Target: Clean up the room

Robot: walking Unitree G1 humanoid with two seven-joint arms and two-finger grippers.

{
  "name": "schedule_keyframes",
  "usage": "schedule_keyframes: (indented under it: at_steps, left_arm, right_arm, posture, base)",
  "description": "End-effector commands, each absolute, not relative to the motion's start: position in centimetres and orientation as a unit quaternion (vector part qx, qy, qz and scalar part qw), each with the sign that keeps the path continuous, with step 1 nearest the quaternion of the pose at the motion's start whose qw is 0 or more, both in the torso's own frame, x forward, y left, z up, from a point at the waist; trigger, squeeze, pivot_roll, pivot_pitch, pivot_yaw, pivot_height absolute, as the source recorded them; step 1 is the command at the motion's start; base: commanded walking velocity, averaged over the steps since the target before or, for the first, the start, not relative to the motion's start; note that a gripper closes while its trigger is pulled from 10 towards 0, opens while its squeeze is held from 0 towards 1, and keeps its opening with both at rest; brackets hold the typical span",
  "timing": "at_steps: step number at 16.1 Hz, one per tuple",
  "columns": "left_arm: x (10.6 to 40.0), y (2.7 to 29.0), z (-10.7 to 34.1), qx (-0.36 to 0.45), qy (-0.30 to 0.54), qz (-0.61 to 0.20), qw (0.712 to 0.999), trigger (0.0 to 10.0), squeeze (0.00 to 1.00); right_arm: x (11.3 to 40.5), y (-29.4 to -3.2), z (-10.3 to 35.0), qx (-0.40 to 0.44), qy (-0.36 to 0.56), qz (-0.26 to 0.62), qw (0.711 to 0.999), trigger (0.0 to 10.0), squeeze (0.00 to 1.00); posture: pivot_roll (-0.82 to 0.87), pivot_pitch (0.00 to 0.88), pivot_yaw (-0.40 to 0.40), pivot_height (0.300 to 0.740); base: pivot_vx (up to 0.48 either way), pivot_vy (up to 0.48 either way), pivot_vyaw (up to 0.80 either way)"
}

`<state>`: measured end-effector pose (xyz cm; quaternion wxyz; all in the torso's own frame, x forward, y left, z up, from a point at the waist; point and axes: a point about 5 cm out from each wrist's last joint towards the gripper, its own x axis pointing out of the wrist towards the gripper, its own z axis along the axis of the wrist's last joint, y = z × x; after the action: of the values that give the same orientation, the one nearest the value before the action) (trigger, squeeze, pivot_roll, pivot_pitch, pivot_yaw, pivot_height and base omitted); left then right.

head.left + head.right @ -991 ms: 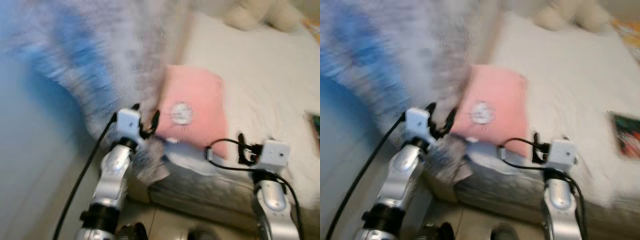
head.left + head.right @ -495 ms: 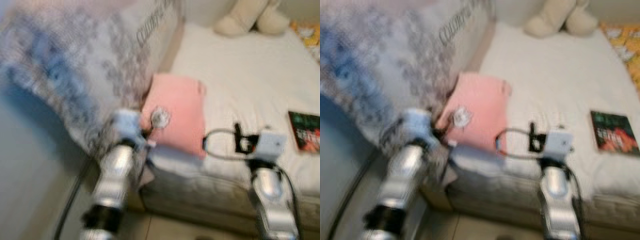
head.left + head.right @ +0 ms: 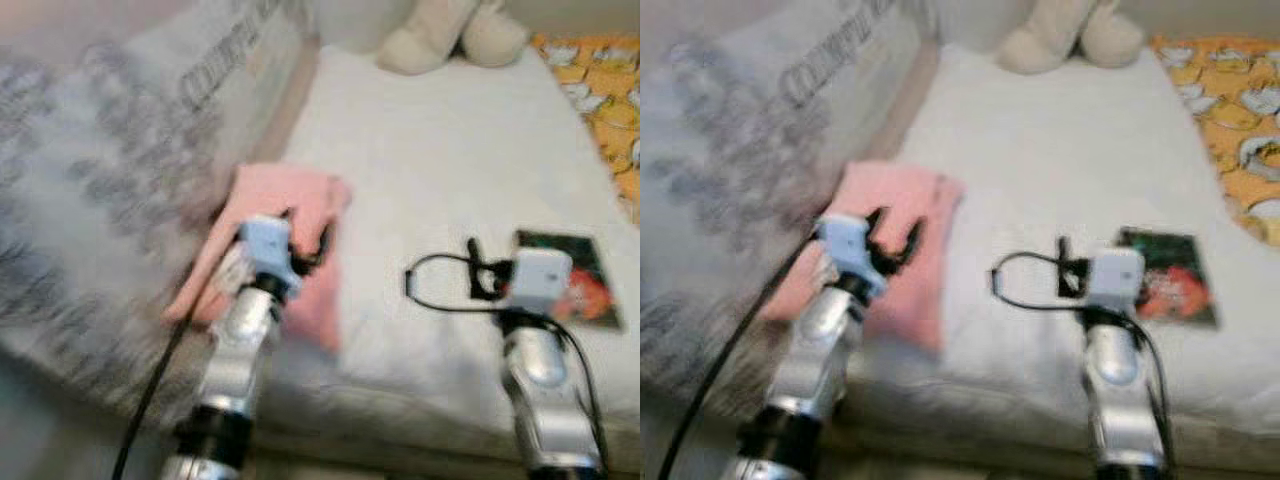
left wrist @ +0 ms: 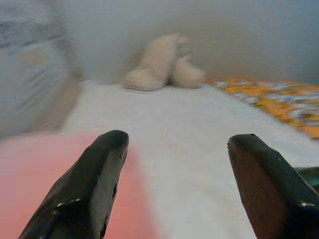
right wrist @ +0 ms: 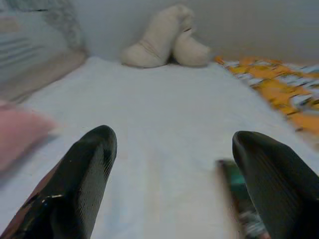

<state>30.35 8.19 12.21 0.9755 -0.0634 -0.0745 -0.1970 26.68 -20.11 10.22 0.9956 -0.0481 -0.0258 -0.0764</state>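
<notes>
Tidying so far: we judge the job barely begun; nothing is held and loose things lie on the bed (image 3: pixel 440 140).
Pillow: one pink pillow (image 3: pixel 285 205) lies at our left edge of the bed, beside a grey patterned blanket (image 3: pixel 110 200).
Book: one dark book (image 3: pixel 1167 275) lies flat on the sheet at our right, near the front edge.
Soft toy: one cream soft toy (image 5: pixel 162 40) rests at the far end, against the wall.
Orange cloth: one orange printed cloth (image 3: pixel 1230 120) covers the far right corner.
Left claw: our left claw (image 3: pixel 305 235) hovers over the pillow, fingers (image 4: pixel 84 189) spread wide, empty.
Right claw: our right claw (image 3: pixel 478 268) hangs just beside the book, fingers (image 5: pixel 82 184) spread, empty.
Left to do: we judge pillow, book and toy all need placing.
</notes>
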Motion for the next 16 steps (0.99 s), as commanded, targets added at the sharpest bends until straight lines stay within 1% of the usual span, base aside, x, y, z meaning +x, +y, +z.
schedule_keyframes:
  at_steps: [1, 3, 9, 13, 16]
  left_arm:
    - [30.4, 9.1, 12.4, -0.064, -0.08, -0.183, 0.978, 10.0, 0.0]
    - [30.3, 9.2, 12.4, -0.073, -0.079, -0.182, 0.977, 10.0, 0.0]
    - [30.1, 8.8, 12.7, -0.075, -0.092, -0.195, 0.974, 10.0, 0.0]
    - [30.1, 9.0, 12.9, -0.083, -0.096, -0.2, 0.972, 10.0, 0.0]
    - [30.1, 9.0, 12.7, -0.075, -0.093, -0.202, 0.972, 10.0, 0.0]
  right_arm:
    - [27.1, -18.8, 10.6, -0.043, -0.039, -0.053, 0.997, 10.0, 0.0]
    - [27.4, -18.1, 10.6, -0.045, -0.036, -0.026, 0.998, 10.0, 0.0]
    - [28.0, -18.2, 10.4, -0.048, -0.033, -0.016, 0.998, 10.0, 0.0]
    - [28.1, -18.4, 9.9, -0.042, -0.021, -0.016, 0.999, 10.0, 0.0]
    - [28.2, -18.3, 9.7, -0.04, -0.018, -0.013, 0.999, 10.0, 0.0]
  posture:
    - [-0.21, 0.0, 0.084, 0.74]
    - [-0.21, 0.0, 0.081, 0.74]
    - [-0.21, 0.0, 0.076, 0.74]
    - [-0.2, 0.0, 0.073, 0.74]
    - [-0.19, 0.0, 0.077, 0.74]
  base:
    - [0.274, -0.39, -0.41]
    - [0.122, -0.411, 0.0]
    - [0.0, -0.434, 0.0]
    - [0.0, -0.48, 0.0]
    - [0.0, -0.48, 0.0]
